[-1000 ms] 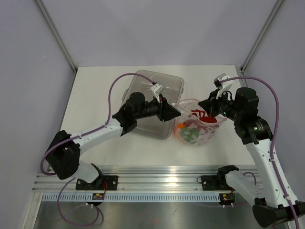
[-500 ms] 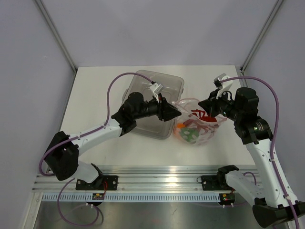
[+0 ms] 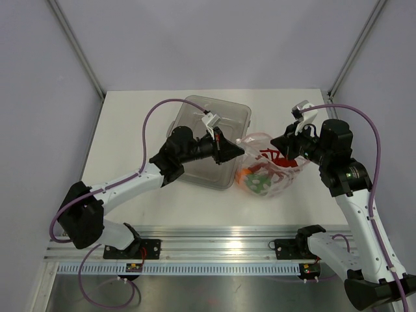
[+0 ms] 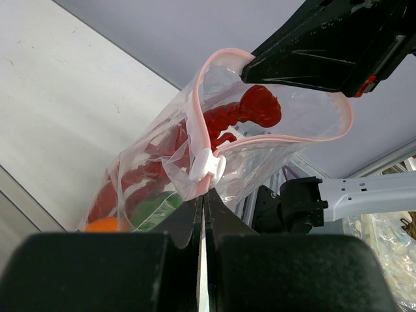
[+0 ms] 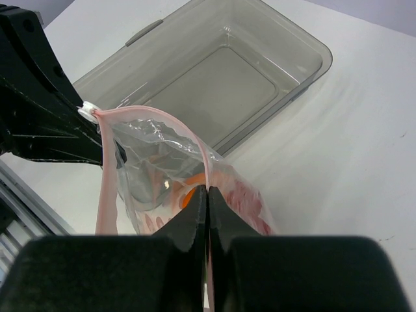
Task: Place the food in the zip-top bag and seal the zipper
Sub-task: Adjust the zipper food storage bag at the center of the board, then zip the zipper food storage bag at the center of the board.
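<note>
Holding the food (image 4: pixel 253 107), the zip-top bag (image 3: pixel 263 172) hangs right of the tray (image 3: pixel 195 123), its zipper (image 4: pixel 279 138) running left to right from the left gripper (image 4: pixel 203 195), pinched shut beside the white slider (image 4: pixel 208 168), past the right gripper (image 5: pixel 208 192), clamped partway along the open mouth's back rim.

The top external camera looks steeply down from above the near edge over the whole white table (image 3: pixel 130 130). Both wrist cameras sit close, facing each other across the floppy clear pink-edged plastic bag (image 3: pixel 270 175) (image 4: pixel 260 136) (image 5: pixel 149 153), which all three views share; the left apparently tilts upward.
</note>
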Controlling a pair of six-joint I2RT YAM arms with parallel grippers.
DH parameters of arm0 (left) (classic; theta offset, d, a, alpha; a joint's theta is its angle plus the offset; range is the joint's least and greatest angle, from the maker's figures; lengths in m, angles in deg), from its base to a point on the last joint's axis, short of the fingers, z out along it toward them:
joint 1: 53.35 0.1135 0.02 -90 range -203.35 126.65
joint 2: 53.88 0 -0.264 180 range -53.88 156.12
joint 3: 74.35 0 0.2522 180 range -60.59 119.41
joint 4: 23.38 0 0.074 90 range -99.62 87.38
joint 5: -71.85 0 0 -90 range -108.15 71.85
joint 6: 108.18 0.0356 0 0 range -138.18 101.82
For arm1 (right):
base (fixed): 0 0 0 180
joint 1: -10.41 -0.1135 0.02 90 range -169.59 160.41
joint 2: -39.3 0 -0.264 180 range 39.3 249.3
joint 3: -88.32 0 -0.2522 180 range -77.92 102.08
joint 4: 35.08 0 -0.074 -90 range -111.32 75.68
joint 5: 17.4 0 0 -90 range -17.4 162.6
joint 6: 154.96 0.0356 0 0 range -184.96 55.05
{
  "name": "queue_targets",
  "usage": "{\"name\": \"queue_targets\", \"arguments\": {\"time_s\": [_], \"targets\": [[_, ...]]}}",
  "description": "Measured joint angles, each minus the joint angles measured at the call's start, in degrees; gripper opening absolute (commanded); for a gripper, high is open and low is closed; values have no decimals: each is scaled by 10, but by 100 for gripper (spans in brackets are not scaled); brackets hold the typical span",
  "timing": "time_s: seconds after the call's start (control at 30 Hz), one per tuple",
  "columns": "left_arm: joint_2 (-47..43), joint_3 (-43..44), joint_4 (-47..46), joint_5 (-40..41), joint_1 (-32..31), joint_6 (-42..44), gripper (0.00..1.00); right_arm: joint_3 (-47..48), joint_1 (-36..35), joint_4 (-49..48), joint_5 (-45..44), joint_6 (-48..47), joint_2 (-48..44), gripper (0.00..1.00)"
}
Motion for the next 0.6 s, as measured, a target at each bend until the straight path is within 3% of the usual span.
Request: {"name": "queue_targets", "arguments": {"time_s": [0.03, 0.07, 0.13, 0.37, 0.6], "targets": [[0, 0, 0, 0, 0, 0, 0, 0, 0, 2, 0, 1, 0, 20], [0, 0, 0, -2, 0, 0, 0, 2, 0, 7, 0, 1, 0, 42], [0, 0, 0, -5, 0, 0, 0, 8, 0, 19, 1, -3, 0, 50], [-1, 0, 0, -11, 0, 0, 0, 78, 0, 35, 68, -24, 20, 51], [-4, 2, 2, -25, 2, 2, 0, 78, -17, 1, 134, -46, 14, 50]]}}
